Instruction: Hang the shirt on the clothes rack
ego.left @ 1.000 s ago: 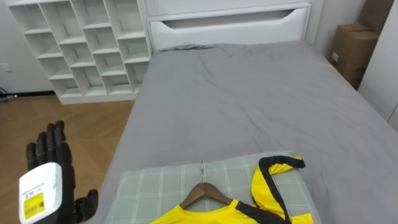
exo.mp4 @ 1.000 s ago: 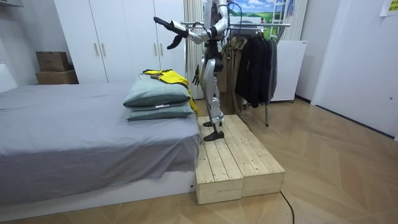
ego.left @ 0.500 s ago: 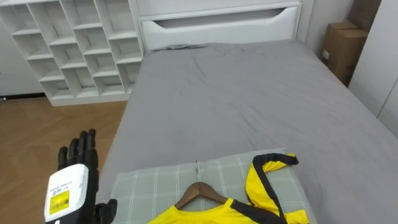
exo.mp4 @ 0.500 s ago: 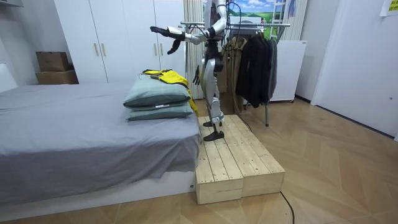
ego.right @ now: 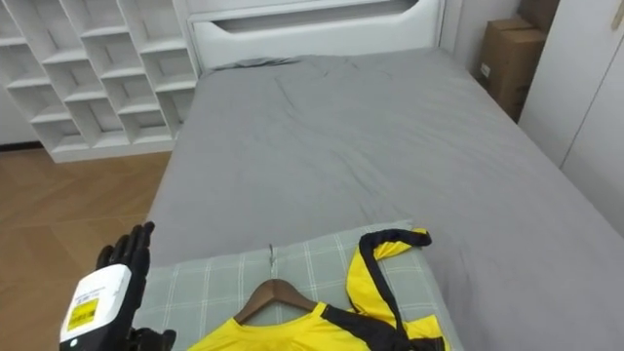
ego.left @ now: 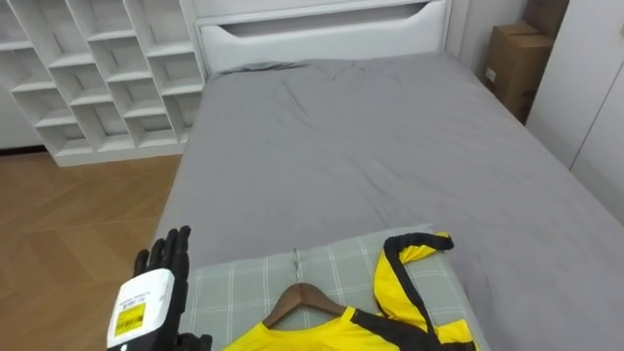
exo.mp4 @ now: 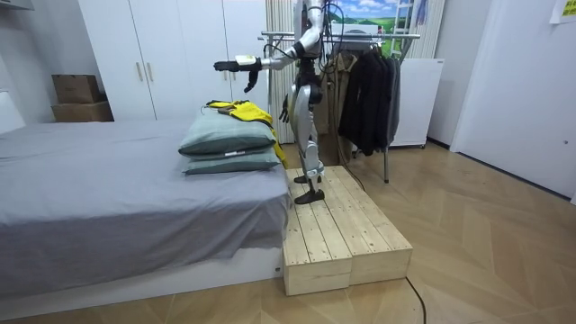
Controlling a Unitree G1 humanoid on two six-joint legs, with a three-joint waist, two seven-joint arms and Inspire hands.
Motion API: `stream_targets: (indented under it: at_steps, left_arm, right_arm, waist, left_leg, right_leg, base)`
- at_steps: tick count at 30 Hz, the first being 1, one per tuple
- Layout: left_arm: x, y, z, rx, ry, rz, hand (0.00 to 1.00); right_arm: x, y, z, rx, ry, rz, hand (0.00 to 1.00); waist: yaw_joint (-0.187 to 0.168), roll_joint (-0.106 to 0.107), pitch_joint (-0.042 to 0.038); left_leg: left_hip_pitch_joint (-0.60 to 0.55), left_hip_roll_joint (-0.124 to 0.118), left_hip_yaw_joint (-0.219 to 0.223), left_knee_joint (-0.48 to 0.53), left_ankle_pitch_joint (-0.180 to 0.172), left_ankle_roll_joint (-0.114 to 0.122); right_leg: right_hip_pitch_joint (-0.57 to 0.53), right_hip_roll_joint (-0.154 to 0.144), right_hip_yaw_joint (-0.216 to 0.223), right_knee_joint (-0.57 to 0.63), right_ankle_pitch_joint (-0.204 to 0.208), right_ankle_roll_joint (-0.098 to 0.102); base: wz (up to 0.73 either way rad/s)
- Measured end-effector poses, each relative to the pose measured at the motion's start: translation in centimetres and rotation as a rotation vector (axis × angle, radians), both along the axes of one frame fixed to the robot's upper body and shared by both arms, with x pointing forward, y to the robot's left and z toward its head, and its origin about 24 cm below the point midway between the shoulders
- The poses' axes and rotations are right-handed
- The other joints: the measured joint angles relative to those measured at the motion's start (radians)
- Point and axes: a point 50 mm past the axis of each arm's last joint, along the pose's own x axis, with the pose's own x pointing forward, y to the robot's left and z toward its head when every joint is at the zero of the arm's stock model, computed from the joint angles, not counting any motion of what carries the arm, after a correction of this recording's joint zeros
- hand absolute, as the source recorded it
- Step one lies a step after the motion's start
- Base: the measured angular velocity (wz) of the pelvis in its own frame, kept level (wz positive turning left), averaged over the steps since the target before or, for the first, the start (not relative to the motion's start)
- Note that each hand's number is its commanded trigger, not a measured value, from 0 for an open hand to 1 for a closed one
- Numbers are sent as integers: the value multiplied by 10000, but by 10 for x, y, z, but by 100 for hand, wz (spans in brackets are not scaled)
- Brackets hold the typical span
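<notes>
One robot hand, my left, hovers open and empty beside the checked pillow. The yellow shirt on its wooden hanger lies there, just to that hand's right, with the hanger bar crosswise and the hook pointing away from me. My right robot hand hangs by my hip, farther off.

A bed with a grey cover and a white headboard; left of the bed, a white cube shelf on the wood floor; right of the bed, a cardboard box and white wardrobe doors; at the bed's foot, a pale wooden platform.
</notes>
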Motion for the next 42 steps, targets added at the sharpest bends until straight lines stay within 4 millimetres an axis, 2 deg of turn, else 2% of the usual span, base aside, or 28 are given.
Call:
stream_targets:
  at_steps: [2, 6, 12, 16, 19, 23, 27, 31, 33, 35, 37, 40, 42]
  left_arm:
    - [0, -1, -4, -46, 265, 0, 0]
    - [2, -3, -7, -230, 559, 1, 0]
    - [4, -10, -8, -399, 642, -32, 0]
    - [17, -17, -4, -425, 672, -236, 0]
    - [26, -22, -4, -408, 876, -438, 0]
    - [30, -23, -4, -434, 973, -547, 0]
    - [35, -20, -4, -517, 1102, -437, 0]
    - [54, -14, 5, -799, 1140, -242, 0]
    - [63, -14, 13, -854, 963, -301, 0]
    - [73, -12, 21, -1009, 717, -241, 0]
    - [84, -6, 31, -848, 534, -242, 0]
    - [93, -3, 38, -739, 571, -349, 0]
    - [94, -4, 35, -677, 889, -519, 0]
  right_arm:
    - [1, 2, 0, 31, -10, 0, 0]
    - [-1, 3, -1, -22, 57, -75, 0]
    - [-1, 2, -1, -36, 71, -73, 0]
    - [0, 2, -1, -43, 70, -73, 0]
    - [2, 1, 0, -95, 7, -68, 0]
    - [2, -1, 0, -152, -15, -149, 0]
    - [8, -3, 1, -301, -66, -20, 0]
    - [14, -5, 2, -403, -115, 163, 0]
    - [15, -6, 3, -429, -131, 155, 0]
    - [21, -7, 4, -466, -234, 249, 0]
    - [33, -7, 5, -599, -263, 729, 0]
    - [40, -8, 7, -742, -344, 1246, 0]
    - [41, -8, 7, -756, -358, 1398, 0]
  waist:
    - [-138, -70, 4]
    - [-166, -107, -29]
    - [-169, -198, -17]
    - [-187, -135, 2]
    - [-197, -5, 59]
    - [-198, 107, 11]
    - [-299, 192, 26]
    - [-409, 193, 95]
    - [-418, 224, 103]
    - [-444, 236, 161]
    - [-653, 207, 228]
    - [-707, 176, 262]
    - [-709, 157, 281]
  left_leg:
    - [-5, -2, -3, -18, 2, 1]
    - [-15, 7, -7, 12, 3, 1]
    - [-27, 7, 7, -2, 1, 4]
    - [-166, 9, 1, 122, -20, 34]
    - [-215, 19, 63, 154, -25, 42]
    - [-398, 67, 229, 188, -25, 44]
    - [-637, 105, 253, 235, -22, 48]
    - [-1095, 169, 265, 352, -6, 68]
    - [-1368, 217, 272, 531, -6, 69]
    - [-1633, 259, 286, 683, 2, 82]
    - [-1919, 273, 303, 713, 31, 124]
    - [-2218, 314, 328, 891, 44, 144]
    - [-2300, 350, 372, 994, 47, 149]
  right_leg:
    - [16, -4, -42, 13, 4, -2]
    - [54, 1, -40, 36, 44, -16]
    - [23, 0, 62, 42, 100, -13]
    - [-47, 1, 102, 57, 110, -12]
    - [-118, 8, 238, 57, 132, -7]
    - [-365, 13, 358, 80, 133, -8]
    - [-675, 48, 527, 235, 136, -11]
    - [-1076, 96, 540, 336, 151, -36]
    - [-1410, 118, 557, 508, 153, -40]
    - [-1699, 131, 598, 699, 153, -40]
    - [-1961, 130, 603, 761, 154, -41]
    - [-2220, 148, 606, 805, 160, -51]
    - [-2279, 154, 597, 864, 160, -51]
  base:
    - [5]
    - [0]
    - [0]
    - [0]
    - [-5]
    - [-13]
    - [-4]
    - [0]
    - [-4]
    - [-5]
    - [0]
    - [0]
    - [0]
